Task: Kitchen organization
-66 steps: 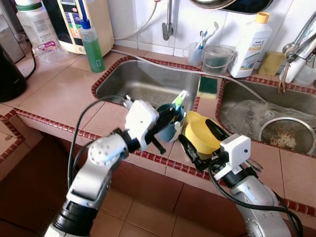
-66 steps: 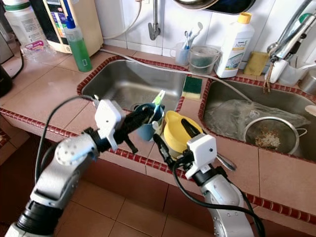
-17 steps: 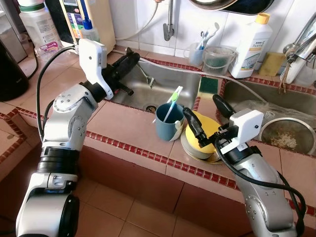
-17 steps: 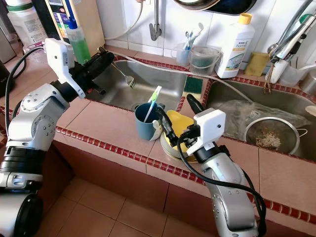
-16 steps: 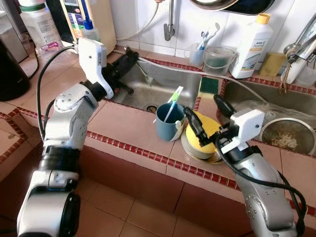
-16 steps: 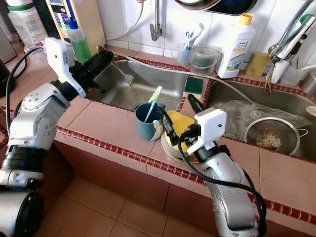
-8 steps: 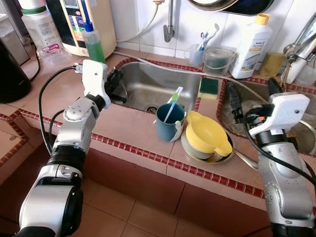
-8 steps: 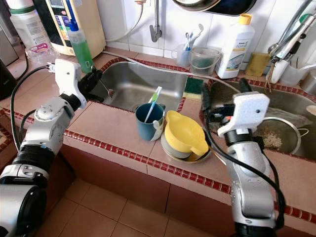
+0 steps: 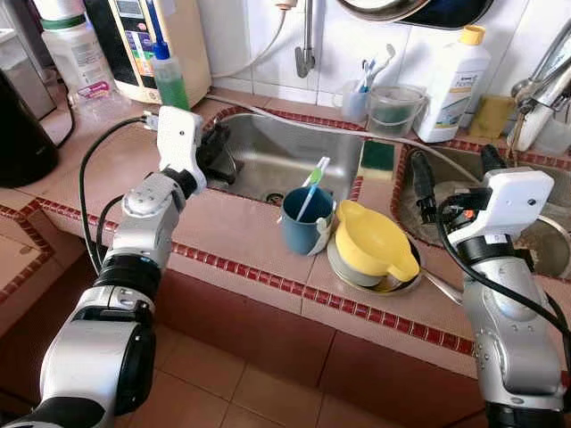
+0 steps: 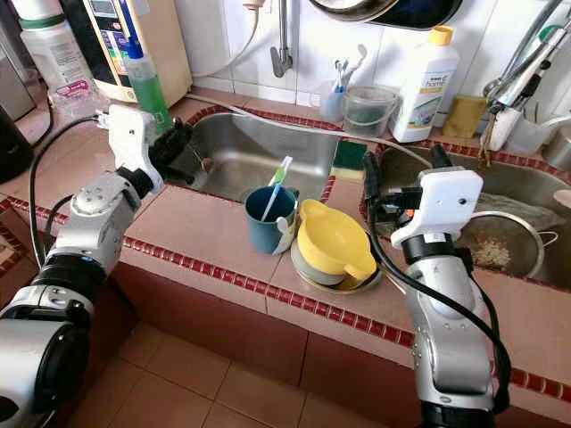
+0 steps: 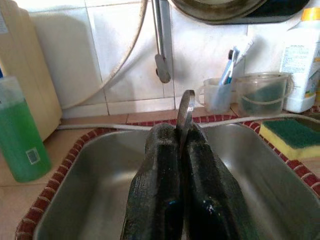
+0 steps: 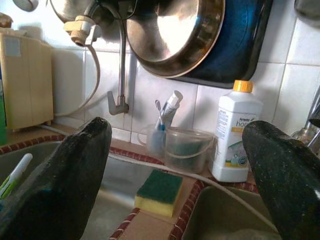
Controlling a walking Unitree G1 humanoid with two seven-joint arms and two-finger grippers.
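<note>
**Fork held over the left sink**

My left gripper [image 11: 181,150] has its jaws closed on a metal fork [image 11: 184,111], its handle projecting beyond them above the left sink basin [image 9: 277,152]. My right gripper [image 9: 451,174] hovers, jaws spread wide and empty, over the right basin [image 9: 526,178].

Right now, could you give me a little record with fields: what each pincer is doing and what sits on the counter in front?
Left pincer: shut on a metal utensil, at the edge of the left sink
Right pincer: open, holding nothing, raised over the right sink
Cup: blue, on the counter, toothbrush standing in it
Yellow jug: tipped over on a stack of dishes, beside the cup
Sponge: on the divider
Right sink: holds a strainer
</note>
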